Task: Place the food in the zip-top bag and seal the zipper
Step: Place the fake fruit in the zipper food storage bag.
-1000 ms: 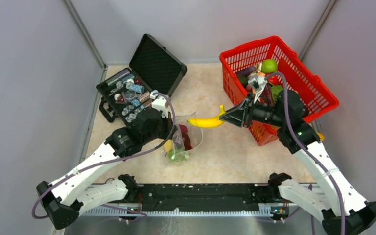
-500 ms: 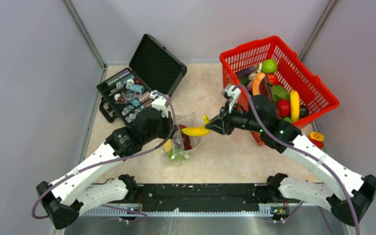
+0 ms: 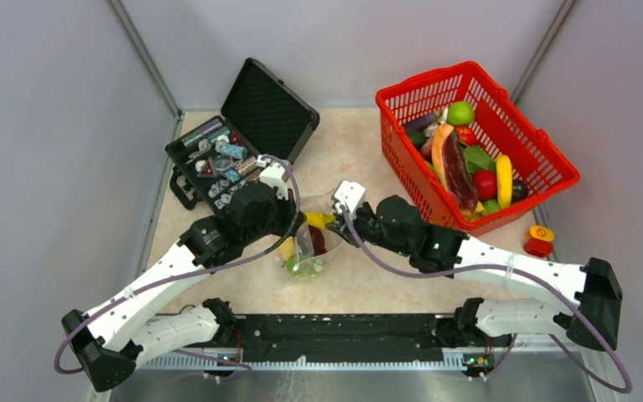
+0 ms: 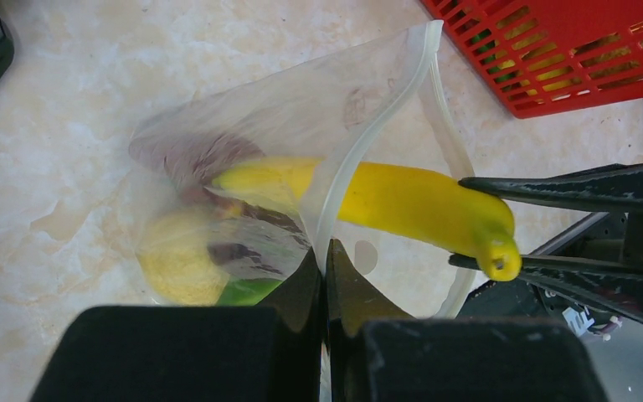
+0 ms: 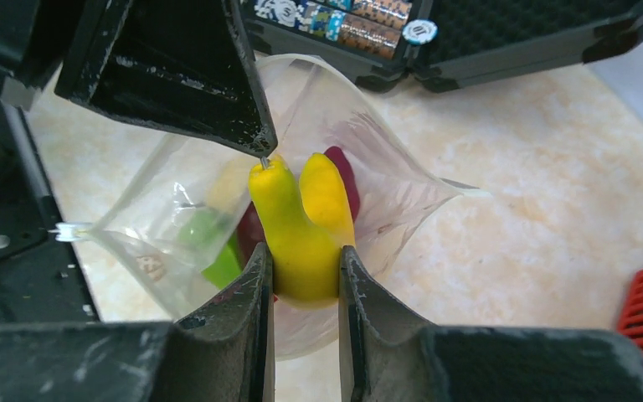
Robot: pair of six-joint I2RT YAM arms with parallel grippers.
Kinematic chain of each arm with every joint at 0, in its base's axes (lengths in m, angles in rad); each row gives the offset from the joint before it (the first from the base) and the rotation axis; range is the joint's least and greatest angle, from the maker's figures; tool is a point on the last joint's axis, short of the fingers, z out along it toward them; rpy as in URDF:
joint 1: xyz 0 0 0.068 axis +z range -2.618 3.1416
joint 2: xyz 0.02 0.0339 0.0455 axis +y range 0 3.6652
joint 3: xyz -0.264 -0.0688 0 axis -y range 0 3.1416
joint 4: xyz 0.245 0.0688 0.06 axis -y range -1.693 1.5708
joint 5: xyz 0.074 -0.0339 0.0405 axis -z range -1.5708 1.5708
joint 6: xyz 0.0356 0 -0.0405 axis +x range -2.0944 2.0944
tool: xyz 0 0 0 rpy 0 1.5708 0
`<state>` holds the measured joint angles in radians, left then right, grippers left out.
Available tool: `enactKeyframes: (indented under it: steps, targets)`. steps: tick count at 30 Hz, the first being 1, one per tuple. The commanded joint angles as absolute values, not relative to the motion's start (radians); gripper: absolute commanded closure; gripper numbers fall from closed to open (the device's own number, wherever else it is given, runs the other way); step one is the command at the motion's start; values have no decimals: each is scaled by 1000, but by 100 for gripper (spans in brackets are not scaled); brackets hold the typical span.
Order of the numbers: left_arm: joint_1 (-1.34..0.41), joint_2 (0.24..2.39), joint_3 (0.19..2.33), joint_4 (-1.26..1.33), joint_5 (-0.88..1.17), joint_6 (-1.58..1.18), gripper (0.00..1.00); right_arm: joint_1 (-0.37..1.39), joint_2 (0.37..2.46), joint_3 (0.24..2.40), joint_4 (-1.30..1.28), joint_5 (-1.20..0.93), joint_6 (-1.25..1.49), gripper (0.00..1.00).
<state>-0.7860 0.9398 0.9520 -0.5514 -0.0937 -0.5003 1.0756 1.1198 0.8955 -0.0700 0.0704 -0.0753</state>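
Note:
The clear zip-top bag [image 3: 312, 244] stands on the table with its mouth held wide. In the left wrist view my left gripper [image 4: 325, 251] is shut on the bag's whitish zipper [image 4: 332, 197] strip. My right gripper [image 5: 306, 268] is shut on the stem end of a yellow banana [image 5: 301, 251]. The banana [image 4: 410, 201] lies across the zipper, its far half inside the bag [image 4: 301, 126]. Inside the bag are a yellow round fruit [image 4: 180, 264], a green piece [image 4: 243, 291] and a dark red piece [image 5: 341, 167]. From above, both grippers meet at the bag's mouth, left gripper [image 3: 295, 224], right gripper [image 3: 341, 226].
A red mesh basket [image 3: 419, 84] with several more toy foods stands at the back right. An open black case [image 3: 268, 109] of poker chips is at the back left. A small red and yellow item [image 3: 540, 240] lies near the right wall.
My right arm has carried the banana leftwards from beside the basket to the bag, and its tip is now inside the mouth. The left arm and bag have stayed put.

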Motion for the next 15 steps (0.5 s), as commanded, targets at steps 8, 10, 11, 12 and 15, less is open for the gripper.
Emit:
enactKeyframes:
  steps: [8,10,11,12,15]
  targets:
    - [-786,918,1005,-531,-92,-506,100,1121,1184,824,246,182,-355,87]
    - [-785,914,1006,-532,-92,-508,100,1120,1202,829,248,184,-359,87]
    - [-785,913,1007,-531,-92,-508,100,1121,1212,832,252,189,-358,86]
    - [-785,912,1009,-531,-92,-508,100,1121,1223,836,255,191,-355,83]
    - [-786,910,1013,-532,-91,-508,100,1121,1249,844,253,150,-343,66]
